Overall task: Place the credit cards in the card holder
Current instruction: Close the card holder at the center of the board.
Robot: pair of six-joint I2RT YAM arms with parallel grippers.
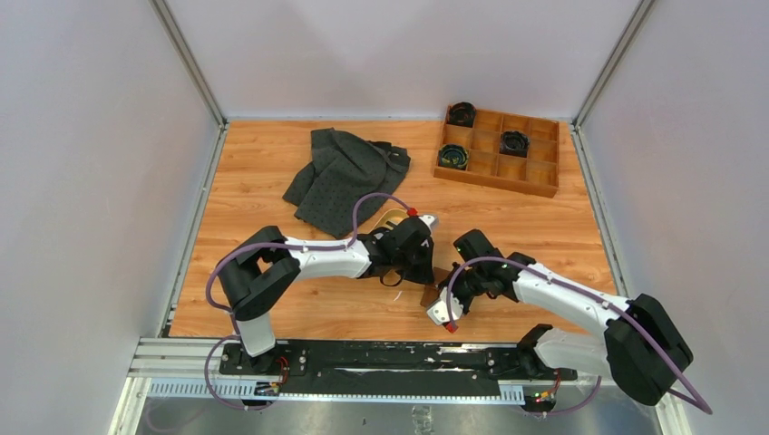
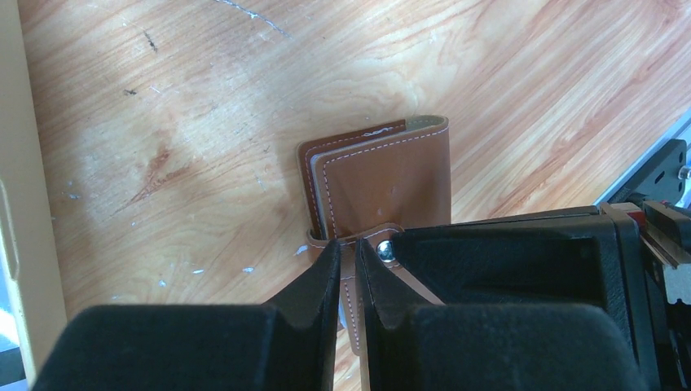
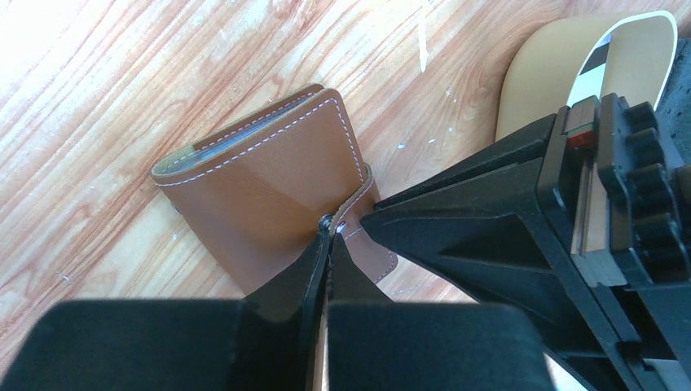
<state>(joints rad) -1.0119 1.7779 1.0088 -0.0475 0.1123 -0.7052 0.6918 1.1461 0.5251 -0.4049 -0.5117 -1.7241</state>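
on the table [image 1: 263, 172], left gripper [image 2: 348, 251] pinches the card holder [image 2: 383, 175], right gripper [image 3: 328, 238] clenched shut on its strap.

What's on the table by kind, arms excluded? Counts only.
Brown leather folding card holder: 1
Tan oval tray: 1
Pale card with a black mark, on the tray: 1
Dark grey dotted cloth: 1
Wooden compartment box: 1
Black round items in the box: 3
Total: 8
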